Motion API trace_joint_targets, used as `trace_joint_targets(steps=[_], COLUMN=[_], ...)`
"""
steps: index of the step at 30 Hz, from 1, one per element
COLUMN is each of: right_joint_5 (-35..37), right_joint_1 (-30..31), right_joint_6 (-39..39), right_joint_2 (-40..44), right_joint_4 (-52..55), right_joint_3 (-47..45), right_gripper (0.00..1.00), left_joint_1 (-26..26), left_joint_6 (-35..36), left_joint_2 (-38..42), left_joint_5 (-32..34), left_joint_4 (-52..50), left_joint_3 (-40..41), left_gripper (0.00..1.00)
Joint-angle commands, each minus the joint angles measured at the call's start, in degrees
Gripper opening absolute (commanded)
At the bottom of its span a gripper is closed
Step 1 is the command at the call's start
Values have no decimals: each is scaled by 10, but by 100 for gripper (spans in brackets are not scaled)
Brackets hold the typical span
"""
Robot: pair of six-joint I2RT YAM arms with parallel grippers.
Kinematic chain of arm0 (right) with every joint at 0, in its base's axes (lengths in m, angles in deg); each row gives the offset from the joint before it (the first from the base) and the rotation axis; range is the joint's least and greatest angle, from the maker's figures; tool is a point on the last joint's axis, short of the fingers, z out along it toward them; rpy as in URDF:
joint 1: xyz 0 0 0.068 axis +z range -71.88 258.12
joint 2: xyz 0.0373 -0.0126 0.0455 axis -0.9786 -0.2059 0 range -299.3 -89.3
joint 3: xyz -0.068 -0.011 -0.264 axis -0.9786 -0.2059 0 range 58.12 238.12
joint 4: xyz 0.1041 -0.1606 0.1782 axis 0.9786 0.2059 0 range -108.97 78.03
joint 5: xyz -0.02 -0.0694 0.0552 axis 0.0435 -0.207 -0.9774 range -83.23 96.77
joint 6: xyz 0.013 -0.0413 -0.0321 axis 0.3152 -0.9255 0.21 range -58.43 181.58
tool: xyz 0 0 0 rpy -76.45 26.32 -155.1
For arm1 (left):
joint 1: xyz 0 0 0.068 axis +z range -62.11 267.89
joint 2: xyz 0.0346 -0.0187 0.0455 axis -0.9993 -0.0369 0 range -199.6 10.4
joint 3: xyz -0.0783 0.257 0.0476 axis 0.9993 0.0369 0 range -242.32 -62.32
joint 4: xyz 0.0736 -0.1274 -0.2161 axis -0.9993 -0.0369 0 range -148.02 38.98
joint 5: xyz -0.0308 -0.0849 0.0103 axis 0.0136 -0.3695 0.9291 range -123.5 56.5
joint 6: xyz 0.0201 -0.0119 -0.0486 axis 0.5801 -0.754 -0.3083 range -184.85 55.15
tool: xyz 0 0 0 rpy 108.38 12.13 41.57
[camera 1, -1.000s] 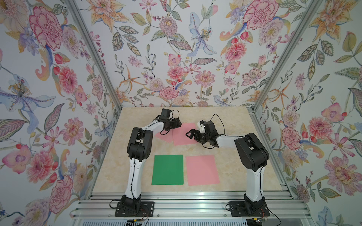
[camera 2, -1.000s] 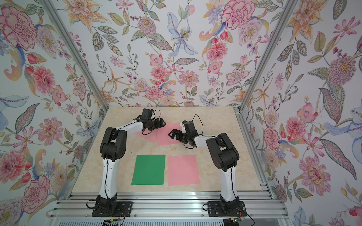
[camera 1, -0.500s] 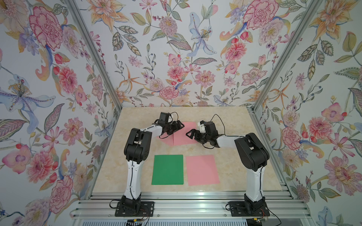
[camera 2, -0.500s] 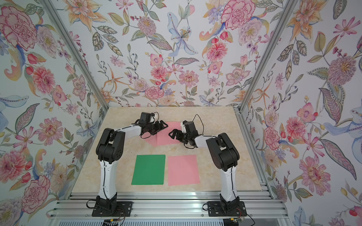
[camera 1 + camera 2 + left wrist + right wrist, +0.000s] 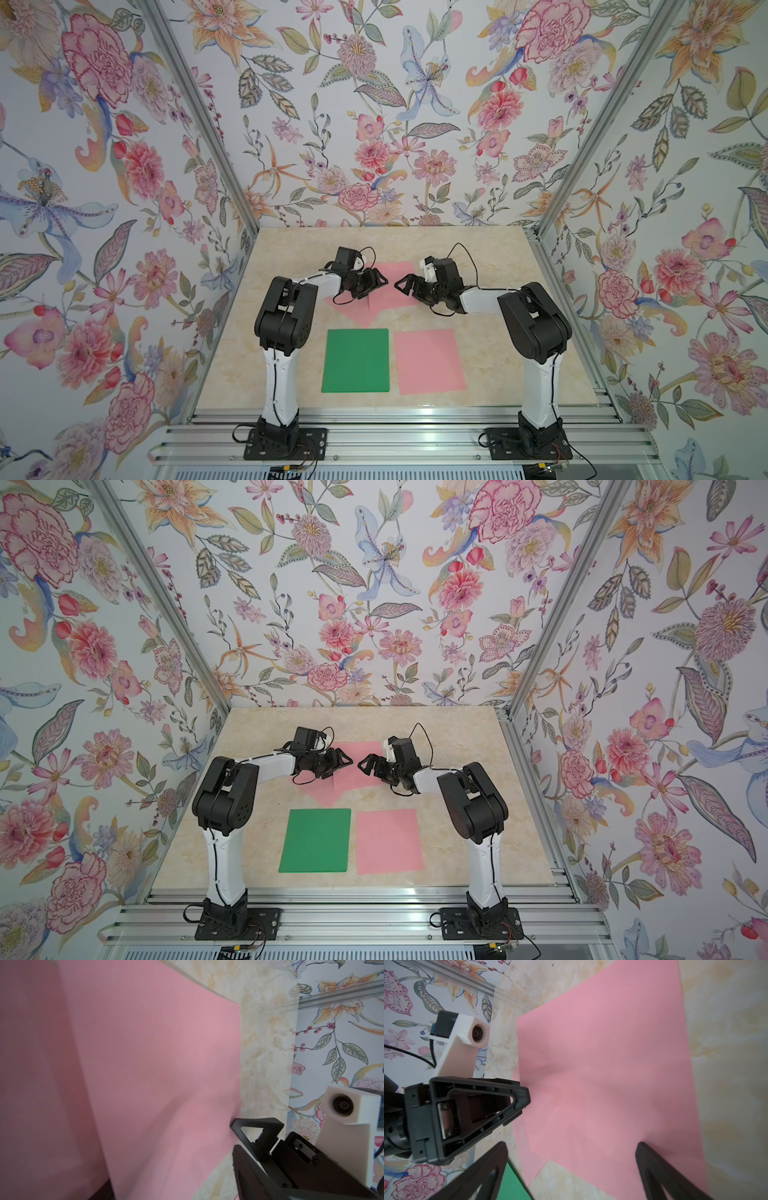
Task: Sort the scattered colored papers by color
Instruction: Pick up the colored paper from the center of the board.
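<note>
Two pink papers overlap at the table's middle back, a squarer top sheet (image 5: 395, 297) (image 5: 357, 777) over a tilted one (image 5: 353, 309) (image 5: 320, 791). My left gripper (image 5: 380, 280) (image 5: 345, 762) is at the top sheet's left edge. In the left wrist view that sheet (image 5: 166, 1064) runs between the gripper's (image 5: 170, 1174) parted fingers (image 5: 245, 1167). My right gripper (image 5: 401, 282) (image 5: 365, 764) faces it from the right. It hangs wide open (image 5: 571, 1172) over the same sheet (image 5: 612, 1064). A green paper (image 5: 356, 360) (image 5: 315, 840) and a pink paper (image 5: 429, 360) (image 5: 388, 840) lie side by side at the front.
The marble table (image 5: 478, 257) is walled by flowered panels at the back and both sides, with metal rails at the front. The two arm bases stand at the front corners. Both wrists hang low near the table's middle back.
My left gripper has slid toward the front onto the pink sheet's edge and its jaws have narrowed. The right arm and the front papers have not moved.
</note>
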Motion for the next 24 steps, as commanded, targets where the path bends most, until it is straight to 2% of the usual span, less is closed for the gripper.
trace_joint_targets(steps=[1,5,12,16,19,24], right_joint_5=[4,3,5,5,15,87], right_joint_1=[2,3,2,-1,-6,-26], right_joint_6=[3,5,-5,-23,-45,-138], right_joint_2=[-7,-7,2,15,54,148], right_joint_4=[45,40,51,83,106,252], right_joint_3=[-20,-24,-14,16,39,117], right_gripper=[100,100,100,100,100,100], left_joint_1=[-5,-2,3,7,6,-4], left_joint_6=[24,52,89,106,105,75], left_joint_2=[-14,-18,-43,-60,-63,-35], left_joint_5=[39,58,55,37,18,12], left_joint_4=[-47,-49,-56,-62,-63,-63], left_joint_3=[-3,-22,-62,-108,-144,-188], left_gripper=[56,28,2,0,0,0])
